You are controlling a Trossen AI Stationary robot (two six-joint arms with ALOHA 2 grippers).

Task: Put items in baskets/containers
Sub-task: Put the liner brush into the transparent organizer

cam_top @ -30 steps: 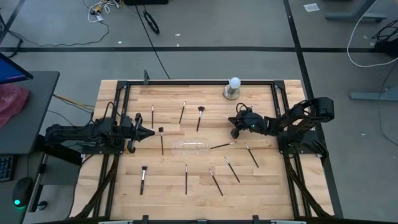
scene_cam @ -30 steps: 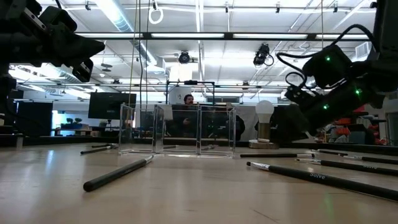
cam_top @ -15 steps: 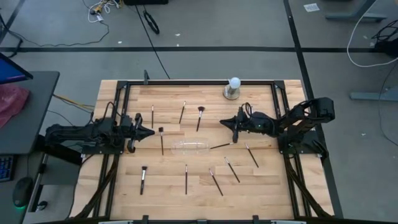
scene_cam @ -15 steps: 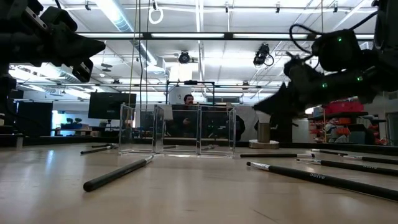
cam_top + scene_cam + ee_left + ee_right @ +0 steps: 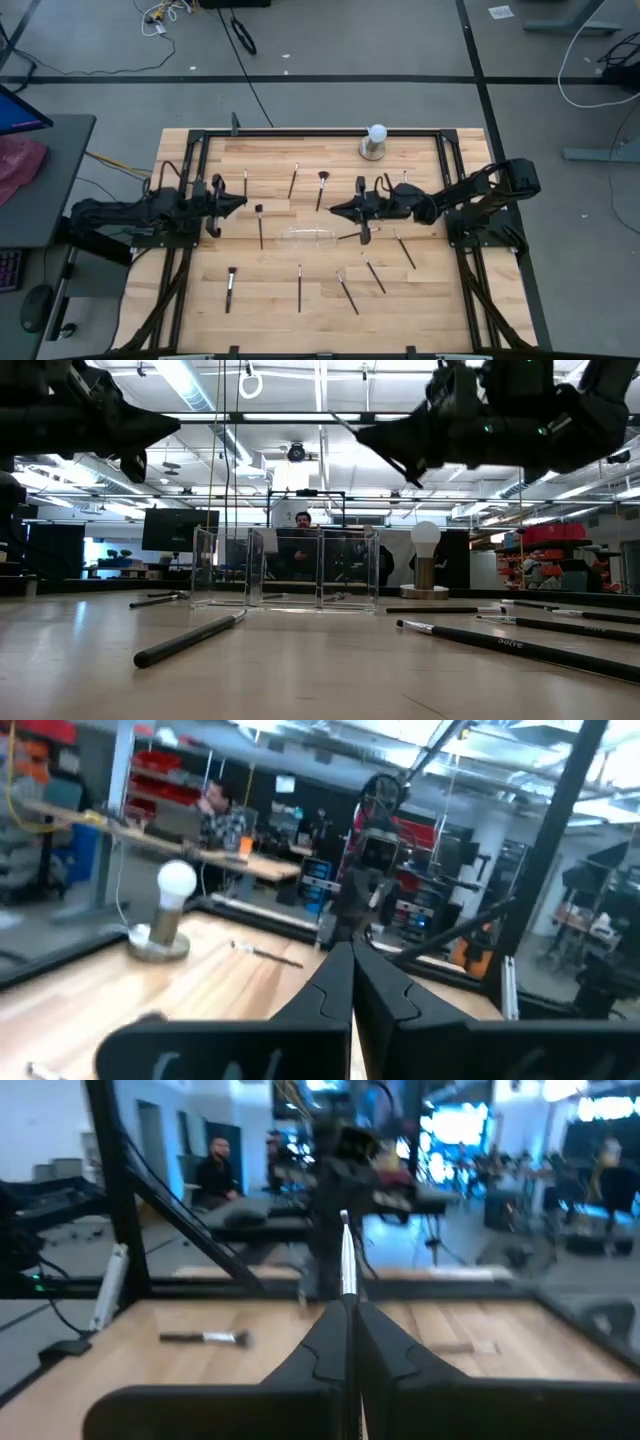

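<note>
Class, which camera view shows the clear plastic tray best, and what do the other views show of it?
The low view: the clear tray stands side-on, its upright walls and dividers plain. The high view shows only a faint glassy outline mid-table. Neither wrist view shows it clearly.

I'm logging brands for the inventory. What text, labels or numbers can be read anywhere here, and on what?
Brush handle, nearest on the right in the low view: pale lettering, too small to read.
Brush handles behind it: faint marks, unreadable.
Monitor in the room behind: nothing readable.
No other text, number or sign can be read in any view.
</note>
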